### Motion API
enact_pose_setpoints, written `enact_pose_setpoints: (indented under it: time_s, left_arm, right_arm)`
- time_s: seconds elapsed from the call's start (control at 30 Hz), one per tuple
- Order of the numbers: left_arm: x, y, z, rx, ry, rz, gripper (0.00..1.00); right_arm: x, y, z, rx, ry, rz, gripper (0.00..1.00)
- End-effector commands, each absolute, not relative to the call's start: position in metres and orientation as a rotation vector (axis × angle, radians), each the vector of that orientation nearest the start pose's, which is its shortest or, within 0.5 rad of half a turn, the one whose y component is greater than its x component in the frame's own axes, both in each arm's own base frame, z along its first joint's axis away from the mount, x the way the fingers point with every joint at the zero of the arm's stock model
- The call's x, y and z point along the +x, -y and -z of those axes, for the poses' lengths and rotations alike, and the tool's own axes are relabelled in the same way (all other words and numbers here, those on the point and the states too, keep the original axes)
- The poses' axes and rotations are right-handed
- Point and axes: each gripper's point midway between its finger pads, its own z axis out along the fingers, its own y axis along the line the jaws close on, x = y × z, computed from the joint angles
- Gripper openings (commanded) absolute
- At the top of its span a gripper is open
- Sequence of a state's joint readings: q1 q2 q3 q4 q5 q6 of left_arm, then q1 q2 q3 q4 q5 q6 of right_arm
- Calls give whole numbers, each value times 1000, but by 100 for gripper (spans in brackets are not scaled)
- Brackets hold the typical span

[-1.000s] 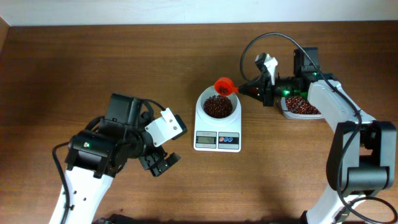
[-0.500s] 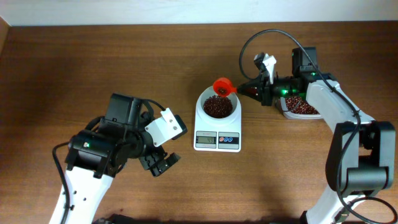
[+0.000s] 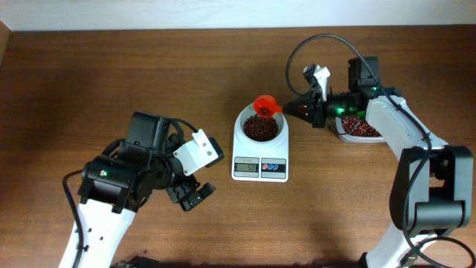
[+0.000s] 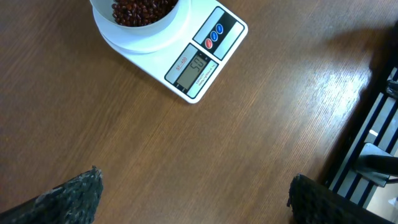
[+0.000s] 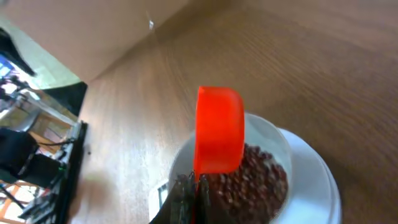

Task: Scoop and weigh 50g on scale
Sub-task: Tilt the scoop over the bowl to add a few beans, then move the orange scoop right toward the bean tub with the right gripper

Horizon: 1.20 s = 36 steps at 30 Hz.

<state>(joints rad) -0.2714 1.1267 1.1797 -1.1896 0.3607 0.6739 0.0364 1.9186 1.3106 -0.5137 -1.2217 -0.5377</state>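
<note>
On scale (image 3: 260,170), bowl (image 3: 243,126) holds beans (image 3: 260,130); tipped scoop (image 3: 265,104) above rim; tub (image 3: 340,135) holds more.

Left arm folded low at the left side, wrist turned toward the middle, left gripper (image 3: 191,195) with jaws spread wide and holding nothing, right arm stretched inward from the right side, right gripper (image 3: 301,109) pinched tight on the handle of the orange scoop (image 3: 265,104)

A dark brown wood-grain desk (image 3: 89,67) is bordered along its far edge by a pale wall (image 3: 223,13); soft glare is caught on the grain.
</note>
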Motion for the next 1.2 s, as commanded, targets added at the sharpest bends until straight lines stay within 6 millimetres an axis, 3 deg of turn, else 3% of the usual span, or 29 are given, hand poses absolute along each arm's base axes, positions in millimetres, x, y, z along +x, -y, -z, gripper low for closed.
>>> enact_pose_setpoints:
  time_s: [0.0,0.1,0.23,0.3,0.37,0.47,0.5,0.53,0.67,0.77,0.93,1.07,1.17]
  left_arm:
    - [220,126,-214,1288,-2279,370,99]
    - [220,126,-214,1288,-2278,370,99]
    - [220,126,-214,1288,-2279,370,99]
    - [220,126,-214,1288,-2279,370,99]
    - [220,126,-214,1288,-2279,370,99]
    - [220,126,-214,1288,-2279,370,99]
    - [220,126,-214,1288,-2279,370,99]
    - [220,126,-214,1288,-2279,370,99]
    - [220,126,-214,1288,-2279,370,99]
    - [220,126,-214,1288,-2279,370,99]
    - [220,126,-214,1288,-2278,370,99]
    - [220,126,-214,1288,-2279,370,99]
    - [220,126,-214,1288,-2279,370,99]
  right_arm:
    - [400,-176,-161,-953,-1934,-1203,4]
    - [393,-181,-173,-945,-1875,-1303,4]
    - [381,-182,-199,-718,-1918,-1638,4]
    - [384,-175,-202,-593,-1981,-1717,4]
    - [393,-152,-204,-523,-1981,-1686,4]
    - [408,-100,-214,-386,-1975,-1583,4]
    - [413,-70,-217,-303,-1990,-1502,4]
    - [416,-53,-217,-255,-2003,-1447,4]
    - [408,5,-227,-64,-2057,-1276,4]
    - [391,14,-221,-16,-2170,-1134,4]
    - [357,37,-185,148,-2488,-817,4]
    - [352,70,-162,216,-2615,-528,4]
    - [357,83,-160,230,-2613,-430,4]
